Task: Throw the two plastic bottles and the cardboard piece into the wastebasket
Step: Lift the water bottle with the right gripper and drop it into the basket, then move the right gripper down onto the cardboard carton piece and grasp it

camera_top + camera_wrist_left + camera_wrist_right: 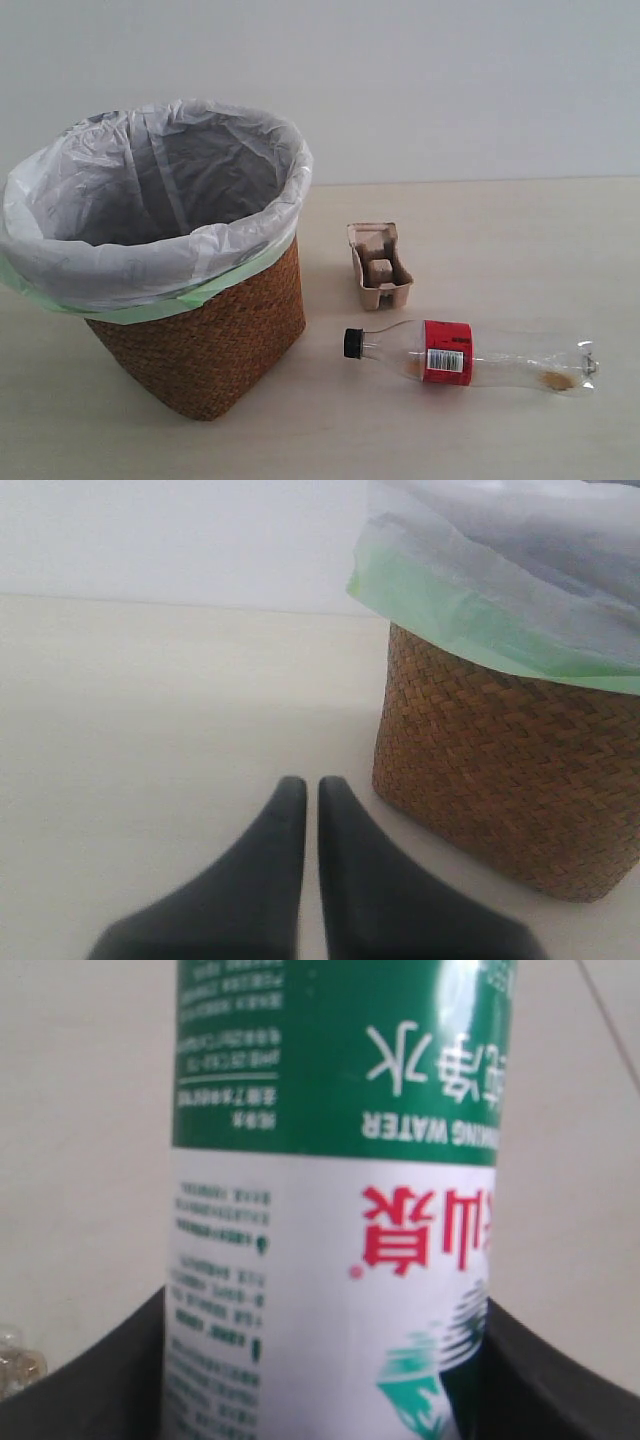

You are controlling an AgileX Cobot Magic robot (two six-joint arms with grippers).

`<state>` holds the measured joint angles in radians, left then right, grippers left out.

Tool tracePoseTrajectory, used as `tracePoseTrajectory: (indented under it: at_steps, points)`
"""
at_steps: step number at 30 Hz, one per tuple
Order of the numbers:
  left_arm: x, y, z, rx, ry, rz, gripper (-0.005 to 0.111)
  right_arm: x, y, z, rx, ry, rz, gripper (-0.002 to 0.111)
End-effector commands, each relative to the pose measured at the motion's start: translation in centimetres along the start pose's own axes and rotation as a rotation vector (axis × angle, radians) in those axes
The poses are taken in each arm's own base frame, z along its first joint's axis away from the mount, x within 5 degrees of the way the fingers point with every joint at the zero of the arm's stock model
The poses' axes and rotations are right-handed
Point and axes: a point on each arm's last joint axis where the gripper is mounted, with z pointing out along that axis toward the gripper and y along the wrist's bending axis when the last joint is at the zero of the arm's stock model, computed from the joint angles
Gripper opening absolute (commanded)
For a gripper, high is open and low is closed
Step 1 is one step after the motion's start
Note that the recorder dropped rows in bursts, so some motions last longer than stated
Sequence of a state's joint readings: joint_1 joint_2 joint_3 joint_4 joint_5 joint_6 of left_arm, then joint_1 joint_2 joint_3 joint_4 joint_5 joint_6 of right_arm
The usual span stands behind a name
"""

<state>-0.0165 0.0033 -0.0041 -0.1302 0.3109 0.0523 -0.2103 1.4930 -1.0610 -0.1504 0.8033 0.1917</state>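
The wicker wastebasket with its white bag stands on the left of the exterior view. To its right lies the beige cardboard piece. In front of that lies the slim bottle on its side, with its black cap towards the basket. The green-white labelled bottle fills the right wrist view, and my right gripper is shut on it; its cap is out of view. My left gripper is shut and empty, well above the table beside the wastebasket. Neither gripper shows in the exterior view.
The pale beige table runs back to a white wall. The bag's green edge hangs over the basket rim. A bit of clear plastic shows at the edge of the right wrist view.
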Motion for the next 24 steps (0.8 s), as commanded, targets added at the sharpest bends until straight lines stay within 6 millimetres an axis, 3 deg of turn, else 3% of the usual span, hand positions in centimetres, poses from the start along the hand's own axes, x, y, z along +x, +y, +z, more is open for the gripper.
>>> tracePoseTrajectory:
  at_steps: [1,4,7,8,9,11,12,14,20,24]
  points:
    - [0.1,0.0,0.0,-0.002,0.000,-0.006,0.004,-0.4,5.2,0.4,-0.188,-0.035,-0.046,0.000]
    - [0.1,0.0,0.0,-0.002,0.000,-0.006,0.004,-1.1,12.6,-3.3,-0.433,-0.118,-0.167,0.000]
    - [0.1,0.0,0.0,-0.002,0.000,-0.006,0.004,-1.6,20.7,-11.5,-0.786,-0.208,-0.296,0.010]
    - [0.1,0.0,0.0,-0.002,0.000,-0.006,0.004,-1.3,23.4,-14.4,-0.920,-0.208,-0.332,0.023]
    - [0.1,0.0,0.0,-0.002,0.000,-0.006,0.004,-1.6,24.8,-17.2,-1.004,-0.246,-0.349,0.034]
    - [0.1,0.0,0.0,-0.002,0.000,-0.006,0.004,-1.7,27.4,-21.3,-1.088,-0.320,-0.416,0.069]
    - [0.1,0.0,0.0,-0.002,0.000,-0.006,0.004,-1.8,28.1,-22.3,-1.092,-0.329,-0.417,0.081]
    - [0.1,0.0,0.0,-0.002,0.000,-0.006,0.004,-2.5,28.7,-23.3,-1.066,-0.307,-0.355,0.085]
    - [0.1,0.0,0.0,-0.002,0.000,-0.006,0.004,-3.7,27.5,-21.1,-0.701,-0.304,-0.419,0.071]
    - [0.1,0.0,0.0,-0.002,0.000,-0.006,0.004,-4.6,25.6,-19.9,-0.438,-0.339,-0.416,0.071]
